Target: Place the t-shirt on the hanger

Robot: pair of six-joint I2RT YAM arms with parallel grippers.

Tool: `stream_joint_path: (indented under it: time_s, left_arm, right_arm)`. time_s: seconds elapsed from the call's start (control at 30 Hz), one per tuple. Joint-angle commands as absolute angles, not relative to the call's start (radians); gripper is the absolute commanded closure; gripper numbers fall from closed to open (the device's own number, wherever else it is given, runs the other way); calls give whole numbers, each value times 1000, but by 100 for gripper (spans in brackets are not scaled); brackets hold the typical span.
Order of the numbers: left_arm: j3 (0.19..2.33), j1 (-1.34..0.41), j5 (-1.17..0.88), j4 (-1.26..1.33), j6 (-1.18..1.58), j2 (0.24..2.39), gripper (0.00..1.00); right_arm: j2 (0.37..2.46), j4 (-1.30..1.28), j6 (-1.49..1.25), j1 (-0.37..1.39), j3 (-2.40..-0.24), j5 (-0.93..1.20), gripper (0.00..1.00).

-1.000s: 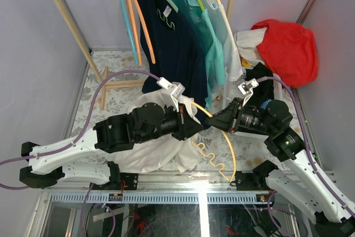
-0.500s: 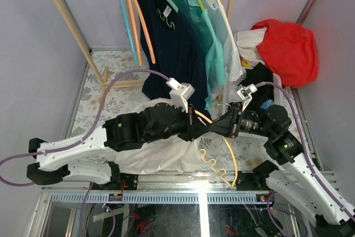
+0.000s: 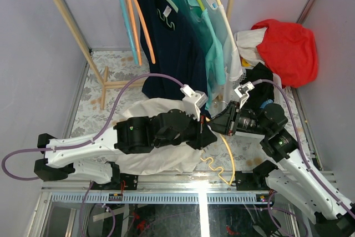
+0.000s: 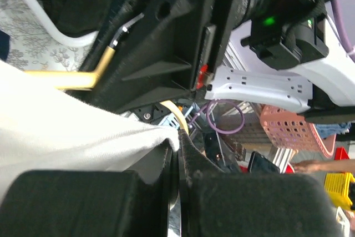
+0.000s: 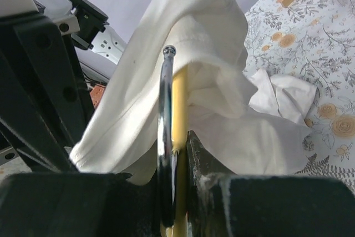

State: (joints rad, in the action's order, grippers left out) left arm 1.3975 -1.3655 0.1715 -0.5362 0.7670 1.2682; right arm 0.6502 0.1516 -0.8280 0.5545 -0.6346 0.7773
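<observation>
The white t-shirt [image 3: 161, 158] lies bunched under my left arm. My left gripper [image 3: 207, 136] is shut on an edge of it, which shows as white cloth [image 4: 66, 131] pinched between the pads in the left wrist view. My right gripper [image 3: 214, 125] faces it, almost tip to tip, and is shut on the pale yellow hanger [image 3: 231, 157] at its neck. In the right wrist view the yellow bar [image 5: 179, 98] and the metal hook [image 5: 165, 98] rise from my jaws, with the t-shirt [image 5: 183, 48] draped over and behind their top. A bit of the hanger [image 4: 61, 80] shows in the left wrist view.
A wooden clothes rack [image 3: 77, 31] stands at the back with a light blue hanger [image 3: 126, 20], orange hangers [image 3: 138, 23], a navy shirt [image 3: 172, 48] and mint shirts [image 3: 213, 43]. A red cloth [image 3: 285, 48] lies on a pile at the right. The table cover [image 3: 119, 65] is floral.
My left gripper has moved right and down with the t-shirt edge. The right gripper has stayed almost still with the hanger.
</observation>
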Motion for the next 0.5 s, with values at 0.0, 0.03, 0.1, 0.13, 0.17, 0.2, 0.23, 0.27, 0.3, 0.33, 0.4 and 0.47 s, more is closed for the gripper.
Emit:
stream_joint_path:
  time_s: [0.0,0.03,0.1,0.13,0.17,0.2,0.23,0.27,0.3,0.33,0.4,0.47]
  left_arm:
    - [1442,-1416,137,-430,758,1244,100]
    - [1433,-1425,131,-419,759,1230,100]
    - [1413,-1437,88,-378,762,1219,100]
    - [1407,-1444,62,-361,762,1218,100]
    - [1406,-1453,44,-354,756,1219,100]
    - [1409,-1466,39,-356,748,1218,100]
    - [1409,-1478,39,-362,744,1215,100]
    - [1408,-1492,44,-371,741,1208,100]
    - [1404,-1505,50,-379,742,1196,100]
    - [1392,-1515,57,-383,745,1183,100]
    - [1370,-1534,74,-392,755,1153,100]
    - [1343,-1542,87,-396,767,1124,100]
  right_arm:
    - [614,299,-843,557,-665,738,100]
    - [605,301,-841,557,-669,727,100]
    - [592,304,-843,557,-684,708,100]
    - [586,307,-843,557,-689,695,100]
    - [577,312,-844,557,-694,684,100]
    - [570,308,-839,558,-702,674,100]
    - [555,295,-830,557,-713,659,100]
    - [546,270,-816,557,-729,654,100]
    - [531,238,-793,557,-748,640,100]
    - [507,204,-773,557,-768,618,100]
    - [476,151,-739,557,-807,597,100]
    - [452,135,-730,558,-830,583,100]
